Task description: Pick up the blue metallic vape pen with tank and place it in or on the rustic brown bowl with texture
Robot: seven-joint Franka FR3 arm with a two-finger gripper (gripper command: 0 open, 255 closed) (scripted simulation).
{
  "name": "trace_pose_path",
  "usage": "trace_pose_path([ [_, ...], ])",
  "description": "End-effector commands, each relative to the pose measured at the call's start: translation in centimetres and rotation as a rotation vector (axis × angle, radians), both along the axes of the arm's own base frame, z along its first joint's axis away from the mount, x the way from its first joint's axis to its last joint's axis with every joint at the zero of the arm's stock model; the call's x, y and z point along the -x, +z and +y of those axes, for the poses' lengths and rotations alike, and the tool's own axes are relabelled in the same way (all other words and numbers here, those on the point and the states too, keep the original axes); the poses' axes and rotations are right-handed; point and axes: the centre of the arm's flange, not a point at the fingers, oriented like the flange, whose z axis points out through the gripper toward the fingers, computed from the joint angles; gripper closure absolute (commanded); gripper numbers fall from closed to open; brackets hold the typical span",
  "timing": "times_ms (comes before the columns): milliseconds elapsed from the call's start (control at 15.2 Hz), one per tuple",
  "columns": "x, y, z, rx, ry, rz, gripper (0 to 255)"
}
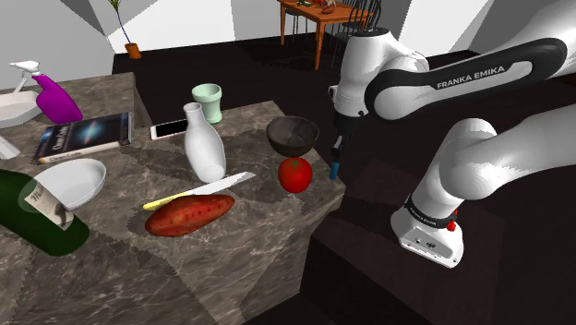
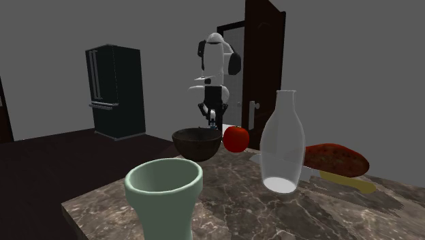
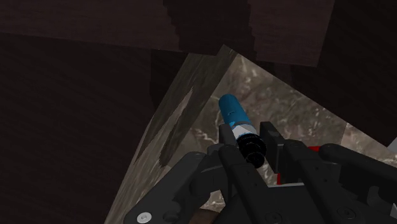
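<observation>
The marble worktop (image 1: 249,249) is crowded, and one bare stretch is the corner nearest the stand, so working from that side makes sense. The white arm (image 1: 480,74) stands with its elbow high, its forearm reaching toward the shoulder view's left and its wrist bent down, so the hand hangs just off that corner. The dark brown bowl (image 1: 293,136) sits close to the same edge with a red tomato (image 1: 295,174) just beside it. I'd guess a short carry inward over the rim is all that's left. The claw (image 1: 336,148) points downward, pinching the blue vape pen (image 3: 232,111) by its black tank end. The blue barrel juts out beyond the fingertips, lifted off the stone and not yet over the bowl.
</observation>
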Motion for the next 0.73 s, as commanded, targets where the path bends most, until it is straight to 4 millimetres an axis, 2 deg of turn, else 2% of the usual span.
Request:
trace_pose_path([
  [0, 0.0, 0.0, 0.0, 0.000, 0.000, 0.001, 255],
  [66, 0.0, 0.0, 0.0, 0.000, 0.000, 0.001, 255],
  [660, 0.0, 4.7, 0.0, 0.000, 0.000, 0.001, 255],
])
